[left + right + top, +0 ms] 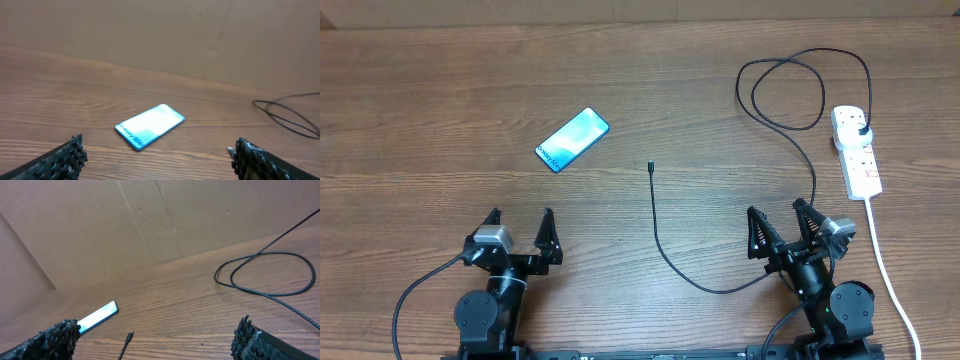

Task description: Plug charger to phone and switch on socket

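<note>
The phone (572, 139) lies flat on the table, light-blue screen up, left of centre; it also shows in the left wrist view (150, 125) and the right wrist view (97, 316). The charger cable (665, 245) runs from its connector tip (650, 165) down and round, loops at the far right (782, 95), and ends in a black plug (862, 130) seated in the socket (857, 150). The tip also shows in the right wrist view (129, 337). My left gripper (520, 224) is open and empty, near the front edge below the phone. My right gripper (777, 216) is open and empty, beside the cable.
The socket's white lead (882, 262) runs down the right side to the front edge, just right of my right arm. A brown cardboard wall (150, 225) stands behind the wooden table (440, 90). The cable loop (270, 275) lies ahead of my right gripper.
</note>
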`<state>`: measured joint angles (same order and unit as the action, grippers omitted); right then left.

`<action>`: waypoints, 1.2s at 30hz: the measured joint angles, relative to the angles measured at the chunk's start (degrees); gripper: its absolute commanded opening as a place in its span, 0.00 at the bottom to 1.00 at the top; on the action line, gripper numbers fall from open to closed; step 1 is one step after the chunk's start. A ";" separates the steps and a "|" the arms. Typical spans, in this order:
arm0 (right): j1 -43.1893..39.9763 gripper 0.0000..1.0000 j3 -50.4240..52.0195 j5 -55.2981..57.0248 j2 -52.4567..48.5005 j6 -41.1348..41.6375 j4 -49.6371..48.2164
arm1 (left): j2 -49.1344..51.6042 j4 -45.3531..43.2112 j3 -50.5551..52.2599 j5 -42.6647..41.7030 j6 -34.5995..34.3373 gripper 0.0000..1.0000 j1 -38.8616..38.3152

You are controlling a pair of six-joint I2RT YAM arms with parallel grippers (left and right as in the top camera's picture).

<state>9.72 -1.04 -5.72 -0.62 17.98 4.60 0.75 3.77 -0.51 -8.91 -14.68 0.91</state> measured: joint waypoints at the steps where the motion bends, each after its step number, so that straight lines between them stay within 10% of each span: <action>1: 0.00 1.00 0.00 0.00 0.00 0.02 0.00 | 0.00 0.07 0.00 -0.94 -0.04 1.00 0.00; 10: 0.00 1.00 0.00 0.00 0.00 0.02 0.02 | 2.21 12.76 -6.34 -5.70 -0.20 1.00 0.00; 36: 0.00 1.00 0.00 0.00 0.00 0.02 0.00 | 56.85 35.82 -53.96 -3.91 6.10 1.00 0.00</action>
<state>9.72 -1.04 -5.72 -0.62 18.00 4.60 57.60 39.59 -54.48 -12.82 -8.58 0.91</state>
